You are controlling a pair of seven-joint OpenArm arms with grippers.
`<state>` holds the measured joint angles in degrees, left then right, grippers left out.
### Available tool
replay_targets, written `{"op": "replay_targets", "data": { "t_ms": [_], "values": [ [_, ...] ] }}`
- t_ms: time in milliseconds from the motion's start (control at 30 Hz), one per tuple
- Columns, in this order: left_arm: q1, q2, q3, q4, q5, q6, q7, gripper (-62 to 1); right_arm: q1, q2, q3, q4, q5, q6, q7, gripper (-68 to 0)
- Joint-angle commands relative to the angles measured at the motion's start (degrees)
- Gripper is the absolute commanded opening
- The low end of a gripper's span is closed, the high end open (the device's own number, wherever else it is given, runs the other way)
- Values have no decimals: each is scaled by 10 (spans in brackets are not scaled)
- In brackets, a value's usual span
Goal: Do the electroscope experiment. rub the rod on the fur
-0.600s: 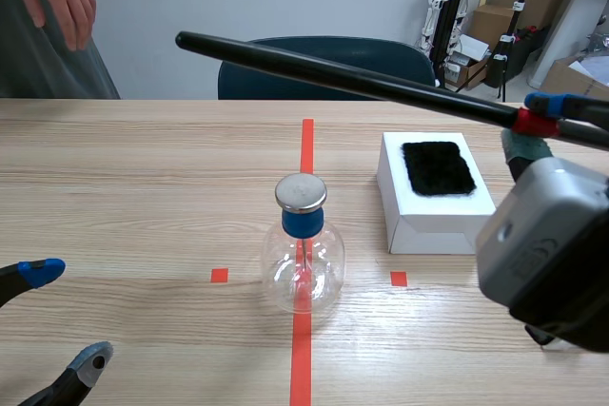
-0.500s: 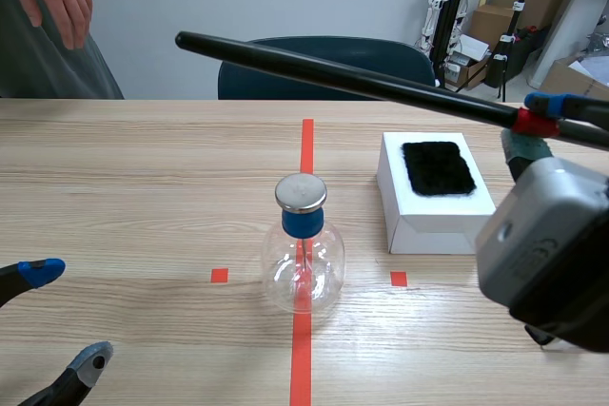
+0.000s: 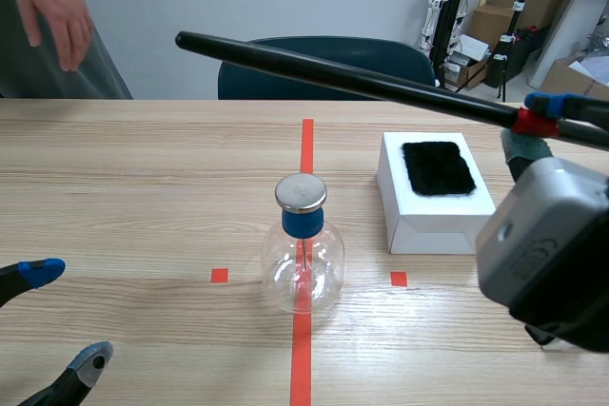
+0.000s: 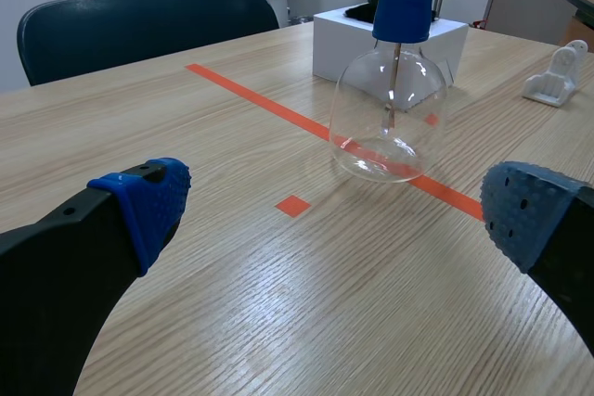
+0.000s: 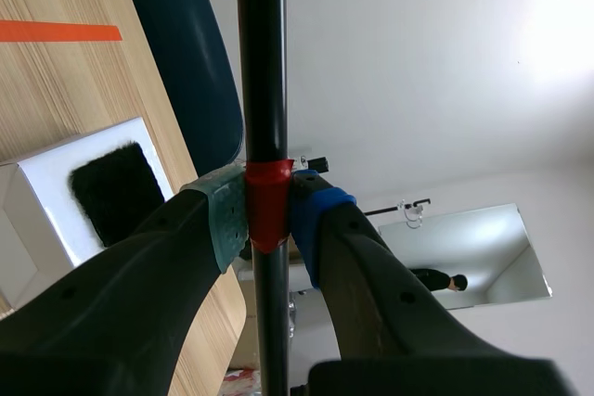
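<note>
Right end effector [image 3: 533, 124]: closed on the rod [image 3: 343, 78], pads clamping a red band [image 5: 267, 201] near one end. The grip sits far out toward the end, likely so that the long free length is available for rubbing. The rod is held high, well above the surface [image 3: 143, 187], and slants across above and behind the electroscope [image 3: 303, 268], its far tip off to the left. It touches nothing.

Fur [image 3: 438, 167]: a black patch lying flat on top of a white box [image 3: 419, 221], on the right arm's side of the red centre line. The box raises the fur off the surface, which should make it easy to draw the rod across.

The electroscope stands upright on the centre line, apart from the box. It is a clear glass flask with a blue stopper [image 3: 302, 223] and a metal cap [image 3: 301, 193]. Its central position probably serves a later step.

Left end effector [image 3: 67, 316]: fingers spread wide, holding nothing, low over the near left of the surface. It is aimed toward the flask but well apart from it, apparently waiting.

Judgement: the rod has not yet been brought to the fur, so the rubbing is not yet begun.

Count: one rod, one fur patch, one box, one electroscope and two end effectors. Across the surface are one dark chair [image 3: 324, 54] and one person's hand [image 3: 57, 7].
</note>
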<state>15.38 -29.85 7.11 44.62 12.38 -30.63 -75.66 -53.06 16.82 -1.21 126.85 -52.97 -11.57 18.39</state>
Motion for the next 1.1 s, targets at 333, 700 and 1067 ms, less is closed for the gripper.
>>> {"op": "replay_targets", "data": {
  "t_ms": [333,700,1067],
  "values": [
    [-2,-3,-1,7,-6,-2,-9,14,5,0,44,4,11,-9,-24,-676],
    [-2,-3,-1,7,-6,-2,-9,14,85,0,85,-22,28,-11,-231,-676],
    [-2,-3,-1,7,-6,-2,-9,14,247,23,111,-194,-42,-13,-305,-675]
  ]
}}
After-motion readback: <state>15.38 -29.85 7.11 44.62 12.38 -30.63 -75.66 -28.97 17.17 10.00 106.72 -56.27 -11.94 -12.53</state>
